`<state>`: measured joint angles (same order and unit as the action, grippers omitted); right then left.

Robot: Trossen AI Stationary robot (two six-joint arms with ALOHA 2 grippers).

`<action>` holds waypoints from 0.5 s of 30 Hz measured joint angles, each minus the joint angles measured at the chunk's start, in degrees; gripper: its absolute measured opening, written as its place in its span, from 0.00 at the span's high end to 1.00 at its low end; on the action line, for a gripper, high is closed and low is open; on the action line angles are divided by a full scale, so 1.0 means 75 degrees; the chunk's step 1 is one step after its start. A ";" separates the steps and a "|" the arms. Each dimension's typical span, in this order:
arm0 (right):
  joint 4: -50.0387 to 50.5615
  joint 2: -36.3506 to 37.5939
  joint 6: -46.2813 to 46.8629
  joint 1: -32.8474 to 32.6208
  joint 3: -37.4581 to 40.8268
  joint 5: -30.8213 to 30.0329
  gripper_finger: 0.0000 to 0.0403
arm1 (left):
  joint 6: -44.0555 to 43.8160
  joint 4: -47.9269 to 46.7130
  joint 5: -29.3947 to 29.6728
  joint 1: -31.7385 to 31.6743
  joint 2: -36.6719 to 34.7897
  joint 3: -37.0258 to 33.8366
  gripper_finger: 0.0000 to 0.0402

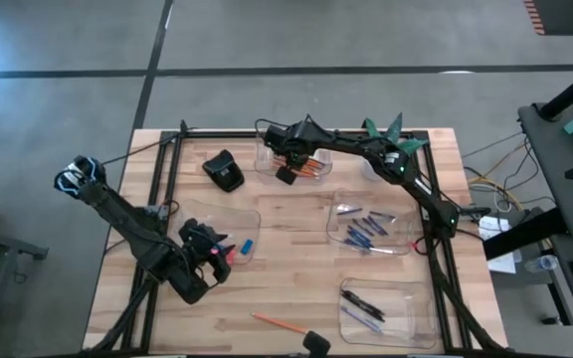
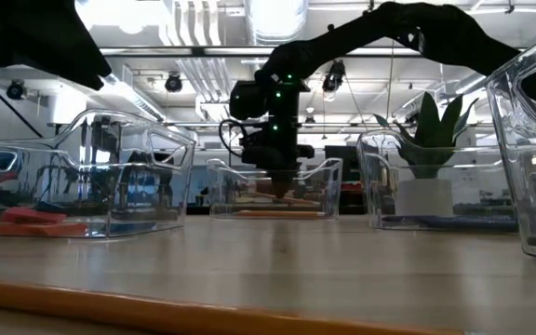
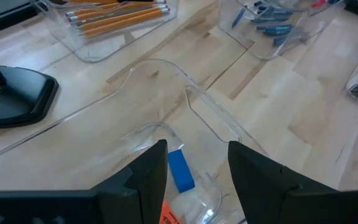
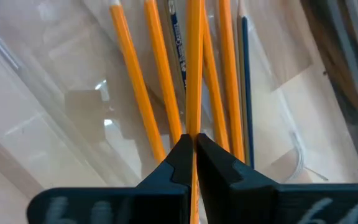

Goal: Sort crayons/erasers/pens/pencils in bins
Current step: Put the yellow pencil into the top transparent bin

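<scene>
- The right arm's fingers (image 4: 191, 149) were pinched shut on one orange pencil (image 4: 194, 68), holding it low inside the pencil bin (image 1: 267, 159) at the far edge of the bench (image 1: 296, 214), where the other pencils (image 4: 132, 81) already lay side by side.
- That put the step in hand at the drop-off: the pencil was over its bin but not yet let go.
- The next move would call for the right fingers to part so the pencil settles among the others, then a straight lift clear of the bin wall.
- The left arm's fingers (image 3: 194, 168) stood well apart and empty above the eraser bin (image 1: 252, 221) near the bench's left edge, with a blue eraser (image 3: 180, 169) lying between them in the wrist view.
- Crayons (image 1: 366, 234) lay in a bin by the right edge; pens (image 1: 366, 306) filled the near-right one.
- One pencil (image 1: 282, 322) lay loose by the near edge, probably the next pick.
</scene>
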<state>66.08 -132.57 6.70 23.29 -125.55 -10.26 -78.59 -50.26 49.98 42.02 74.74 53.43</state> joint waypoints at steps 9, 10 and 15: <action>-0.0256 0.0000 0.0306 0.0000 0.0061 0.0053 0.98 | 0.0000 0.0039 0.0003 -0.0003 0.0085 0.0000 0.62; -0.0288 0.0000 0.0367 0.0000 0.0084 0.0053 0.98 | 0.0000 0.0041 0.0007 -0.0003 0.0076 0.0000 0.62; -0.0319 0.0002 0.0604 0.0000 0.0282 0.0053 0.98 | 0.0003 0.0041 0.0017 -0.0003 0.0067 0.0000 0.62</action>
<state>63.69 -132.56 11.23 23.29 -123.44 -9.87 -78.56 -49.95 50.11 42.00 75.24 53.43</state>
